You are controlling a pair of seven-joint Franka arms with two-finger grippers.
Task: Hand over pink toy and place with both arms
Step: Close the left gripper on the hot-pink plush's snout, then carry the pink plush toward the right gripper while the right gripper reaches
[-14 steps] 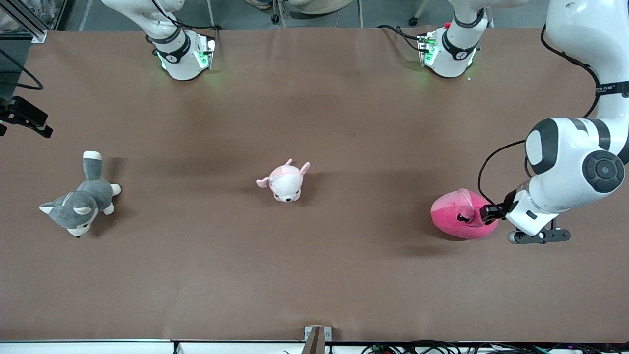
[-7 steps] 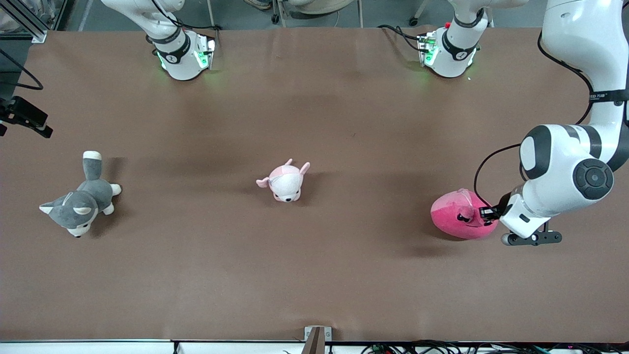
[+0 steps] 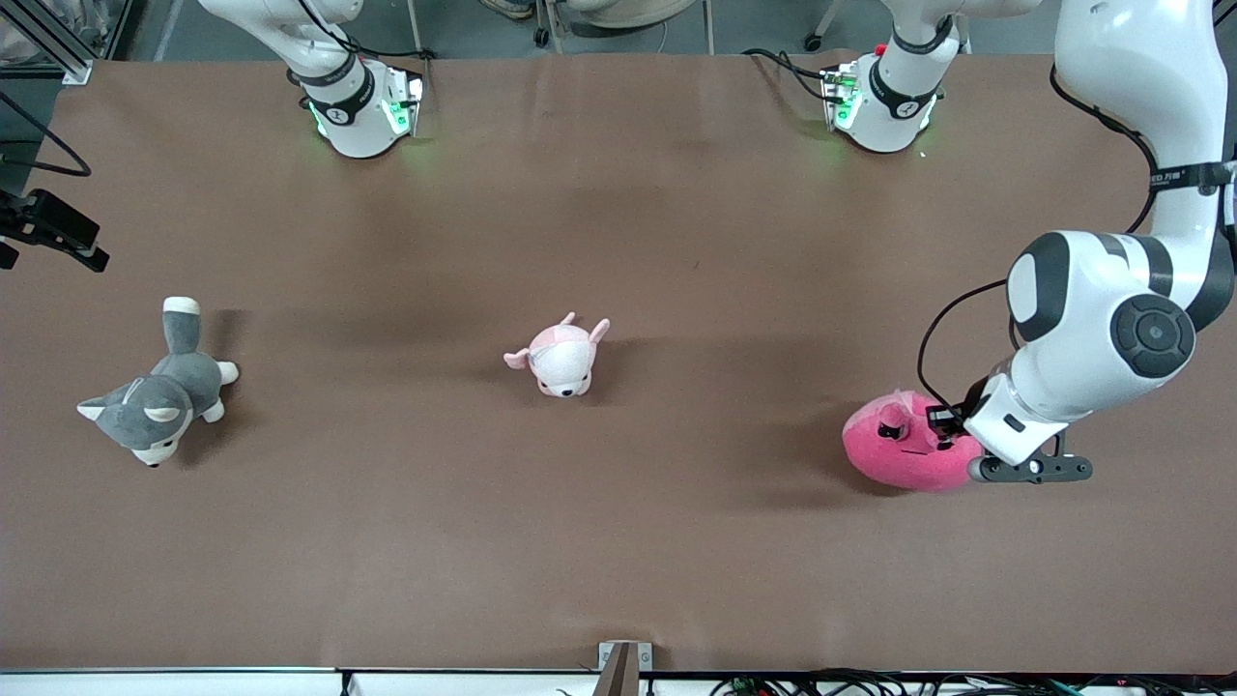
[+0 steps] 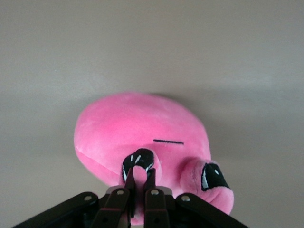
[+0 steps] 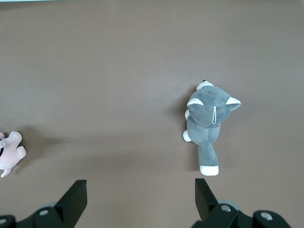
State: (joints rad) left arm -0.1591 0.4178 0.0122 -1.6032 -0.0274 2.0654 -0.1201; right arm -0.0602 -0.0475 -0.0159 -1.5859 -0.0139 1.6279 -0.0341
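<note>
The pink toy [image 3: 899, 452] is a hot-pink rounded plush with dark eyes and a thin mouth line, low at the left arm's end of the table. Whether it still touches the table I cannot tell. My left gripper [image 3: 940, 422] is shut on the pink toy [image 4: 137, 123], pinching a fold of plush by one eye between its fingers [image 4: 151, 178]. In the left wrist view that gripper [image 4: 141, 179] shows the toy hanging from its tips. My right gripper [image 5: 141, 197] is open and holds nothing, high over the right arm's end of the table.
A grey-and-white husky plush [image 3: 159, 394] lies at the right arm's end of the table, and it also shows under the right gripper as the husky [image 5: 206, 124]. A small pale pink-and-white plush [image 3: 562, 356] sits mid-table, the same plush [image 5: 9, 152] at the right wrist view's edge.
The left gripper has shut on the pink toy. The toy has tipped and shifted a little toward the front camera with the left hand. The right gripper has stayed open.
</note>
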